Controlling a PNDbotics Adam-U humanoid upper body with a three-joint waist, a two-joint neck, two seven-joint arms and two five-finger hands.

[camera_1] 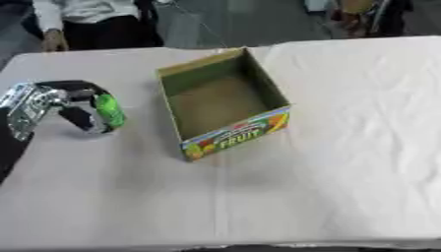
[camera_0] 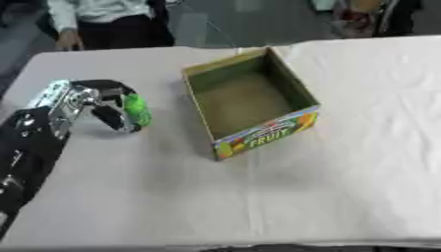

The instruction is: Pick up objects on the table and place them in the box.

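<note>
Green object pinched by left hand fingers, w/ open cloth btwn it & box left wall.

The box looks like dull brown cardboard with a shiny printed front. A white cloth is wrinkled. The left hand is shiny metal and black plastic.

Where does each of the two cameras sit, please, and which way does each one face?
Left eye view: in the robot's head, looking down at the white-covered table; the black and silver left hand enters from the left, curled round a green object.
Right eye view: beside it, facing the same way; less of the arm shows.
Both share the open cardboard box printed FRUIT, whose inside looks empty, and the hand holding the object.
</note>
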